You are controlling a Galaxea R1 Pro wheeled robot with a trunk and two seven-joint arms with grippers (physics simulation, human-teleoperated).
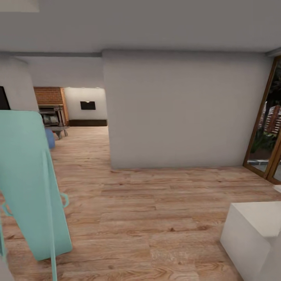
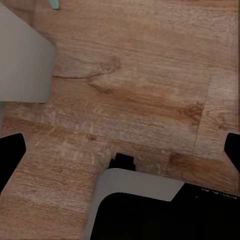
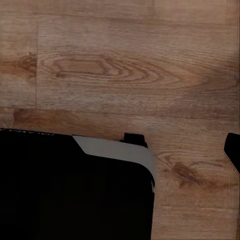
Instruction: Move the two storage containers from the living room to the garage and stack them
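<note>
The two storage containers are out of view, and so is the garage. Through an opening at the back left I see part of the living room, with its red-brick fireplace (image 1: 48, 96) and a blue sofa corner (image 1: 50, 138). My left gripper (image 2: 120, 150) hangs open over light wood planks, its black fingertips (image 2: 11, 152) at the frame's two sides with nothing between them. My right gripper (image 3: 120, 150) also points down at the wood floor. One dark fingertip (image 3: 233, 150) sits far out at the edge, and nothing is held.
A grey partition wall (image 1: 183, 113) stands straight ahead. A tall mint-green folded object (image 1: 31, 183) leans close at the left. A white block (image 1: 253, 230) is at the lower right, with a wood-framed glass door (image 1: 269, 117) behind it. My own grey-black base (image 3: 75, 185) lies under both wrists.
</note>
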